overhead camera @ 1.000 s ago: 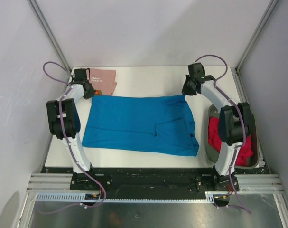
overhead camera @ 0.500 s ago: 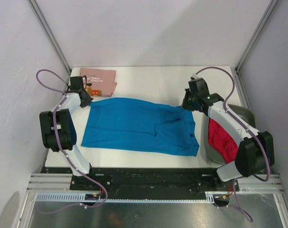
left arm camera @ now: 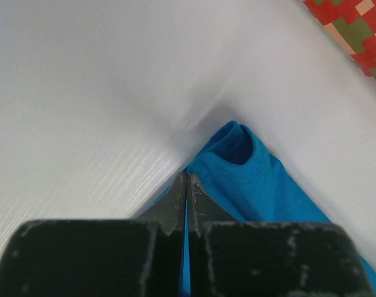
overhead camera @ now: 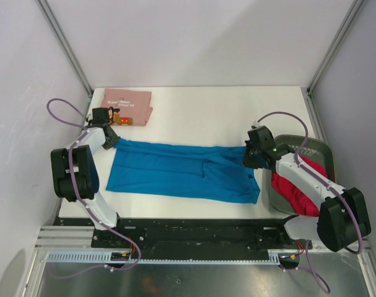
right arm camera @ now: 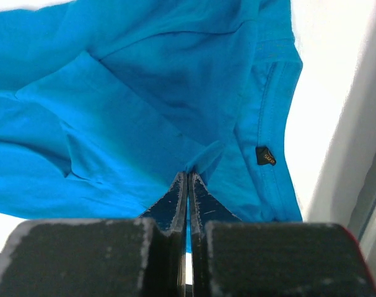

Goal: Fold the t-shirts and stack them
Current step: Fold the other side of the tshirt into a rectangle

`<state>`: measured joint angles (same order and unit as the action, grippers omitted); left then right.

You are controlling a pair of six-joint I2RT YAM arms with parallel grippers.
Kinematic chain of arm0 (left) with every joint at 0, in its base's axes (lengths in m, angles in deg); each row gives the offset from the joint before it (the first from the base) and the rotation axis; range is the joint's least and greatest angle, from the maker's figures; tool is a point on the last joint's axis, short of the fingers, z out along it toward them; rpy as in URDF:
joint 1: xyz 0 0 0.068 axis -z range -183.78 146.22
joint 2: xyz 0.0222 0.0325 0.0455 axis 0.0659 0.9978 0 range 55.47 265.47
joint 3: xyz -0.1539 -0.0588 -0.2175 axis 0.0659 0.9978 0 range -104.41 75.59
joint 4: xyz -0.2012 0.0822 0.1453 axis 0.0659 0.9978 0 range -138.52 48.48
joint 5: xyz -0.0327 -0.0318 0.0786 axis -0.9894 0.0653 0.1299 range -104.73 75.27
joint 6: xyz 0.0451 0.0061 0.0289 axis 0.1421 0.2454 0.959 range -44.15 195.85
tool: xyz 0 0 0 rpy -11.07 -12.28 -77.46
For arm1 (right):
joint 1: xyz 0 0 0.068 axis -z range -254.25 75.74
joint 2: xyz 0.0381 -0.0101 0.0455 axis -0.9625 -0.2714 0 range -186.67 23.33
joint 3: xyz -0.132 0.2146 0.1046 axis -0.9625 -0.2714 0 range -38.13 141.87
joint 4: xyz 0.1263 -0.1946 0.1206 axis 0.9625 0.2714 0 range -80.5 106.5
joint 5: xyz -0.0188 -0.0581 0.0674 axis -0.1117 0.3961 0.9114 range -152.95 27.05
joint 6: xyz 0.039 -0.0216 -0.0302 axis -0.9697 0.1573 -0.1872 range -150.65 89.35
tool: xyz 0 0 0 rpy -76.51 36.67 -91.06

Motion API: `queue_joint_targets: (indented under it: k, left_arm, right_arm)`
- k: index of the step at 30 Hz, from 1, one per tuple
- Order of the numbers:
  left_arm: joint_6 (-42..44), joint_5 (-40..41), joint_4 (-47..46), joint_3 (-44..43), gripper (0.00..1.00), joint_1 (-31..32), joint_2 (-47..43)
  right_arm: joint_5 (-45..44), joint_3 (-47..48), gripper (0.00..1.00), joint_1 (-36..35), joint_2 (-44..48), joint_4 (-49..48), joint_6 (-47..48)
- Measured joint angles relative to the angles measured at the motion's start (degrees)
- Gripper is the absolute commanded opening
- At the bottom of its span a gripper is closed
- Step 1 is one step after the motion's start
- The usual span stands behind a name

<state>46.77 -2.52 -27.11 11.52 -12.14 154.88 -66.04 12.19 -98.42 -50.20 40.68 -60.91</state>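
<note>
Top external: blue shirt (overhead camera: 181,170) lies across the middle of the table (overhead camera: 200,105). Pink shirt (overhead camera: 127,105) is at the far left corner. Red shirt (overhead camera: 296,189) is in the basket (overhead camera: 318,151) by the right edge.

Left wrist: left gripper (left arm camera: 186,179) pinches the blue shirt.

Right wrist: right gripper (right arm camera: 188,176) pinches it too.

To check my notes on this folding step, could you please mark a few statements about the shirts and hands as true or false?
1. The left hand and the right hand are both shut on the blue shirt. True.
2. The pink shirt lies folded at the far left corner of the table. True.
3. The red shirt lies on the table beside the pink shirt. False: it is in the basket on the right.
4. The blue shirt is in the basket. False: it lies on the table.
</note>
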Motion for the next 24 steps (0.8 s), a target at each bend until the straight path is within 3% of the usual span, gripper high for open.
queue_joint_targets:
  k: [13, 24]
  left_arm:
    - [-0.94, 0.26, 0.13, 2.71, 0.0, -0.04, -4.46]
    - [-1.81, 0.96, 0.37, 8.72, 0.0, -0.11, -7.61]
  right_arm:
    - [-0.66, -0.22, 0.0, 1.05, 3.67, 0.5, 0.26]
    - [-1.66, -0.94, 0.0, -2.4, 4.2, 2.01, -1.14]
